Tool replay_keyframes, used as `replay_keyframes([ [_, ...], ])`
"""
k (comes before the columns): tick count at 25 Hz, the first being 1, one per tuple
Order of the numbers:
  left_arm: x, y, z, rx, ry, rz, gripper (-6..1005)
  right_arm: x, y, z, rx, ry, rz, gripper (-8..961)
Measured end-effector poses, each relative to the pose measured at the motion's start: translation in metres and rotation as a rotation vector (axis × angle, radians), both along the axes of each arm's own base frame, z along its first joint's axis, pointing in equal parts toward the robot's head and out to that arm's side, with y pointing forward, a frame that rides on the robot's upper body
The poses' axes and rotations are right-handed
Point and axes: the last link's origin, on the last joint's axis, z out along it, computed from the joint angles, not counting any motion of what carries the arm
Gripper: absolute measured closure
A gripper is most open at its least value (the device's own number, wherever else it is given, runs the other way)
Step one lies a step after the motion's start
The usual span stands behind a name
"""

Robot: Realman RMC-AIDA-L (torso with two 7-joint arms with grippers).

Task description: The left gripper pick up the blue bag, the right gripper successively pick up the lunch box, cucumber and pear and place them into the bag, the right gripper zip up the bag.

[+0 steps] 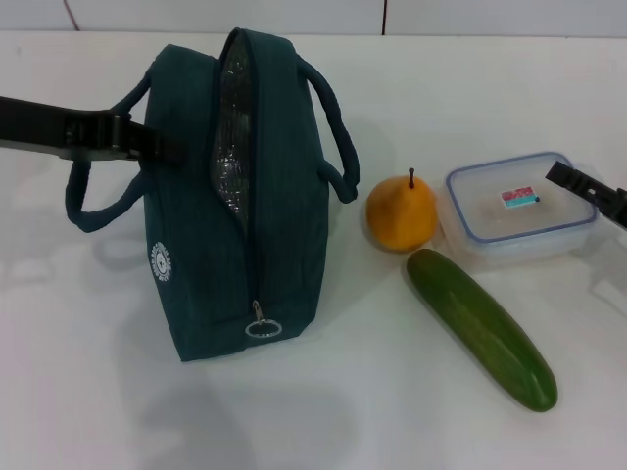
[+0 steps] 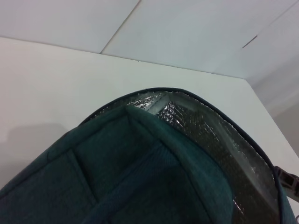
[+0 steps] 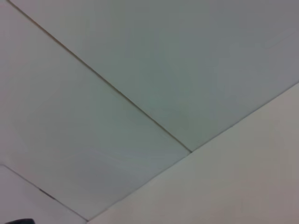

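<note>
The black left gripper [image 1: 147, 140] pressed against the upright, unzipped teal-blue fabric bag [image 1: 284, 225] at its handle — grip unclear. The black right gripper [image 1: 588, 188] hovered over the clear lunch box [image 1: 490, 230] — finger spread unclear.

A dark teal-blue is shown by the blue bag [image 1: 284, 225], with crinkled silver foil lining, a white round logo and a silver ring pull. The pear [image 1: 401, 212] is orange-yellow, the cucumber [image 1: 483, 329] dark green, the lunch box [image 1: 521, 209] clear with a blue rim and pink-teal label, the worktop [image 1: 323, 411] white
</note>
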Motion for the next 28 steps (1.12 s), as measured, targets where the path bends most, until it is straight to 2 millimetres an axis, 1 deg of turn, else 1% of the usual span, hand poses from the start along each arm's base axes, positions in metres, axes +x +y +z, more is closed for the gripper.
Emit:
replay_keyframes([
  [11,-0.0012,0.0007,0.0003,0.009,0.001,0.002,960,-0.0059,-0.0029,0.0019,-0.016,0.056,0.018,127],
  [23,-0.0015,0.0014,0.0002,0.01,0.0,0.004,959,-0.0055,-0.0043,0.0057,-0.013,0.105,-0.003,153],
  [28,-0.0016,0.0016,0.0001,0.01,0.0,0.004,959,-0.0055,-0.0041,0.006,-0.013,0.11,-0.005,241],
])
